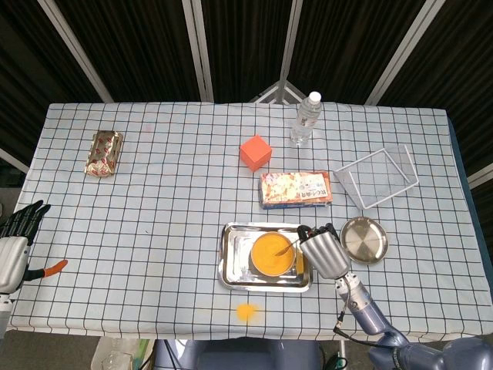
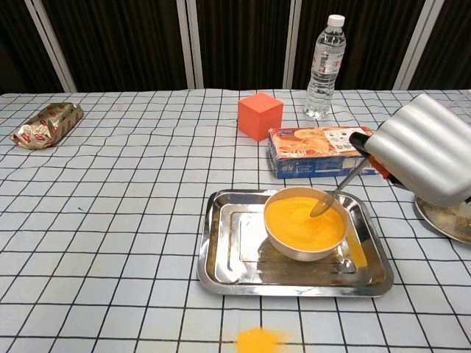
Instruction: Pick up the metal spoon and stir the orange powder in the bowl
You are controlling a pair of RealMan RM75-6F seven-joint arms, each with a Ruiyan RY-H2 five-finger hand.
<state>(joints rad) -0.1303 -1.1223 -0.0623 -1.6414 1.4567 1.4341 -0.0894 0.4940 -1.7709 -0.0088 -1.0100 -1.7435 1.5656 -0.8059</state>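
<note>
A white bowl [image 2: 303, 248] full of orange powder [image 2: 300, 220] stands in a steel tray [image 2: 221, 257]; in the head view the bowl [image 1: 273, 257] sits in the same tray [image 1: 233, 262]. My right hand [image 2: 428, 157] hovers to the right of the bowl and grips the metal spoon [image 2: 333, 195] by its handle. The spoon slants down, its tip at the powder's right side. From above, the right hand [image 1: 324, 250] is at the tray's right edge with the spoon [image 1: 286, 248] reaching into the bowl. My left hand [image 1: 15, 235] hangs off the table's left edge, fingers spread, holding nothing.
Spilled orange powder [image 2: 258, 340] lies on the cloth in front of the tray. A snack box [image 2: 318, 150], an orange cube [image 2: 259, 115] and a water bottle [image 2: 324, 68] stand behind. A small steel plate [image 1: 363, 240] and wire rack [image 1: 376, 176] are to the right, a foil packet [image 1: 103, 153] far left.
</note>
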